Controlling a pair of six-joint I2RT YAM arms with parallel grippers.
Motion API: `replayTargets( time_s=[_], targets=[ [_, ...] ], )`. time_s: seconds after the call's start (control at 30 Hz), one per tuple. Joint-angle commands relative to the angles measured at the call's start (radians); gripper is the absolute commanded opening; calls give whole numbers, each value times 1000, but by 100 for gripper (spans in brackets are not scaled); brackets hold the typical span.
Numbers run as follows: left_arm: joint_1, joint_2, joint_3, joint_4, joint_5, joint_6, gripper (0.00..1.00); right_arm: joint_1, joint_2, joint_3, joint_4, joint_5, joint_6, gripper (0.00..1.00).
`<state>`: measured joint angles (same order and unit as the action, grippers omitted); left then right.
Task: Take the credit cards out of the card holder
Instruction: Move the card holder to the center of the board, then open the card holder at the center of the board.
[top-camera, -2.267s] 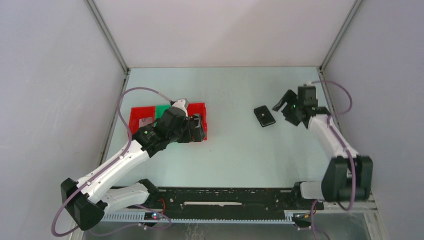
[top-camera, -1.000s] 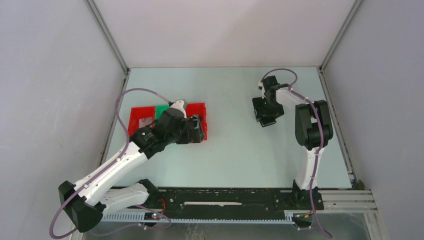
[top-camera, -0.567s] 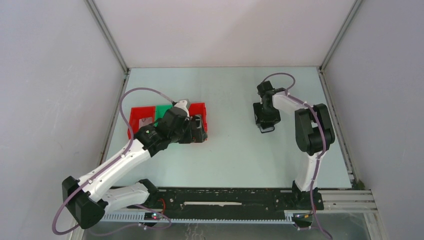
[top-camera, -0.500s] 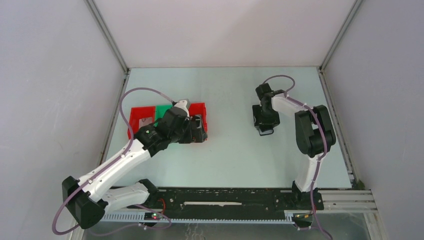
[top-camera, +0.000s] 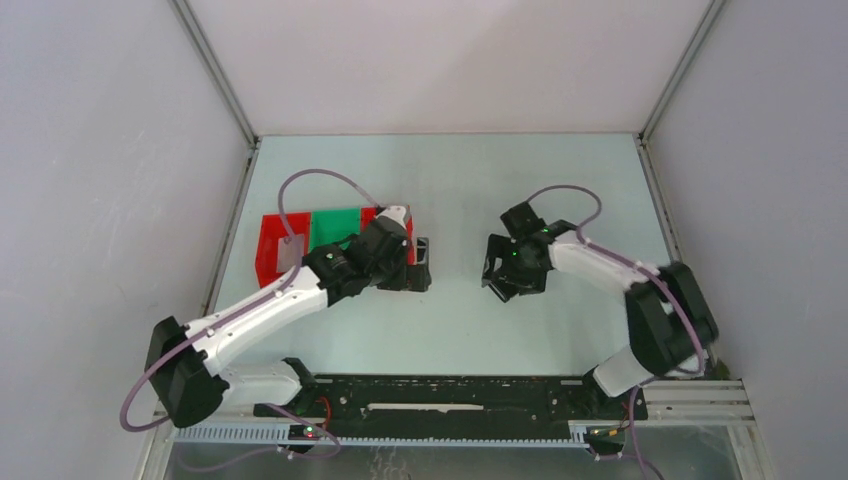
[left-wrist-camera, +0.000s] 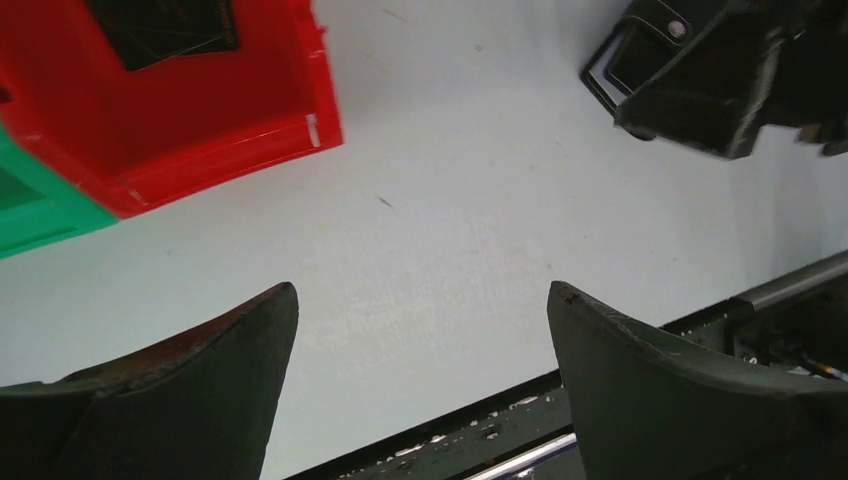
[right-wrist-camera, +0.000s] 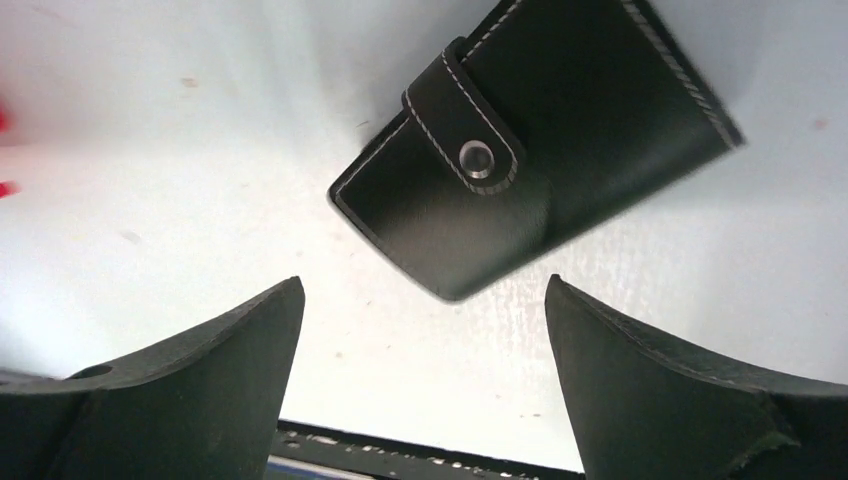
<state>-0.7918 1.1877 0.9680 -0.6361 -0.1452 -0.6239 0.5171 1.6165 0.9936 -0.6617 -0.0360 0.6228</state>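
Note:
The card holder (right-wrist-camera: 530, 190) is a closed black wallet with white stitching and a snapped tab, lying flat on the table. My right gripper (right-wrist-camera: 422, 283) is open and empty, and the holder's near corner lies just ahead of its fingertips. In the top view the right gripper (top-camera: 498, 275) covers most of the holder. My left gripper (left-wrist-camera: 422, 290) is open and empty over bare table, just right of the red tray (left-wrist-camera: 230, 150); in the top view it is at the tray's right end (top-camera: 420, 265). The holder (left-wrist-camera: 625, 65) shows at the top right of the left wrist view. No credit cards show.
Red and green trays (top-camera: 335, 228) stand at the left. A black block (left-wrist-camera: 165, 30) lies in the right red tray. A pale grey flat piece (top-camera: 289, 252) lies in the left red tray. A black rail (top-camera: 450, 392) runs along the near edge.
My right arm swung from the back right down over the holder and came forward and left. My left gripper moved right, out from over the red tray towards the middle.

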Motion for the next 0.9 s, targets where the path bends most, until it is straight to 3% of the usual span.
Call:
replayTargets(
  time_s=[0.0, 0.1, 0.23, 0.3, 0.43, 0.6, 0.87],
  targets=[
    [-86, 45, 118, 56, -91, 44, 100, -92, -250, -97, 84, -38, 46, 100],
    [-89, 127, 186, 71, -35, 59, 100, -217, -377, -228, 146, -96, 62, 98],
    [-138, 281, 325, 80, 8, 187, 98, -342, -453, -334, 207, -169, 126, 80],
    [-178, 363, 412, 63, -6, 263, 95, -378, -471, -371, 237, -203, 170, 76],
    [-235, 528, 582, 10, -40, 367, 84, -469, -522, -453, 250, -246, 239, 75],
    [-285, 700, 760, -42, -45, 405, 72, -629, -568, -510, 207, -351, 168, 76],
    [-311, 930, 980, -86, -72, 456, 71, -794, -692, -559, 107, -431, 71, 76]
  ],
)
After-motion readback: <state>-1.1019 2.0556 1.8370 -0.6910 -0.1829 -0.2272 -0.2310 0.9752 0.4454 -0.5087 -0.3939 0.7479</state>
